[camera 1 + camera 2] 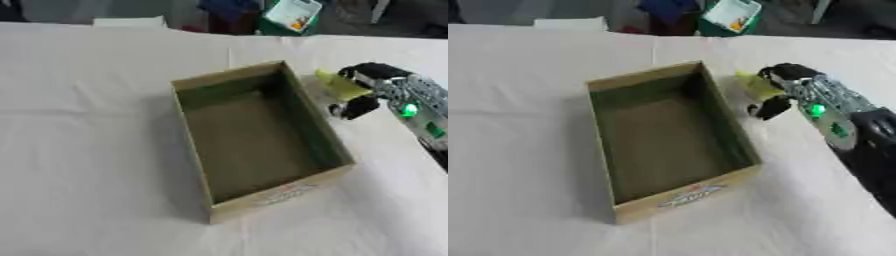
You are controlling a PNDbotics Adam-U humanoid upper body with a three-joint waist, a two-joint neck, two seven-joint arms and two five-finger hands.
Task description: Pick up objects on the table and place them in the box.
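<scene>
Right hand (372,90), reaching in from the right of the cardboard box (262,197), has its fingers and thumb spread open round a small yellow-green object (339,85), just beside the box's right wall near its far corner. That box stands open on the white tablecloth (87,150); its near wall carries a printed label. Beyond the box, past the table's far edge, sits a green-and-white container (735,14).

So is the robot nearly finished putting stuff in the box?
Not yet. The box looks empty, so nothing is in it so far. The right hand is open around a yellow-green object beside the box. That object has to go in next.
</scene>
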